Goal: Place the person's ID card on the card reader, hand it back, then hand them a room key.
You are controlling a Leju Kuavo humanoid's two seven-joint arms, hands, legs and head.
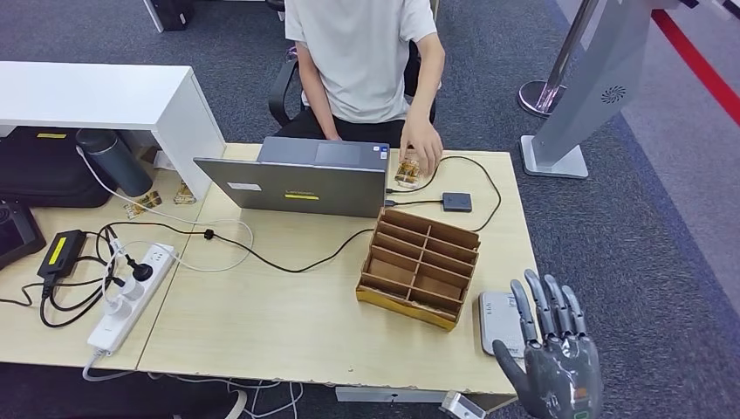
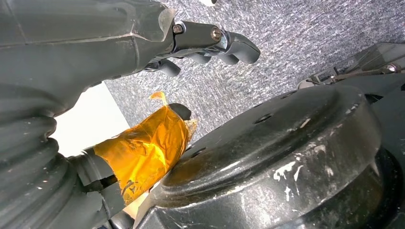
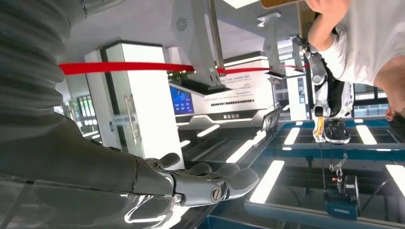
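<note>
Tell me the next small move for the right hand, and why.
Probably reach the right hand, open and empty at the table's near right corner, forward toward the person's hand, which rests on a card beside the laptop. The card reader by the hand is bare, so the card must come first.

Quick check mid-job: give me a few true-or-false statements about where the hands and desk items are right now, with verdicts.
1. The right hand holds a card. False: it is open and holds nothing, raised at the desk's near right corner.
2. The person's hand rests on the desk beside the laptop. True.
3. The cardboard organizer stands on the floor. False: it stands on the desk.
4. A grey card reader lies next to the organizer. True.
5. The left hand holds nothing. True.
</note>
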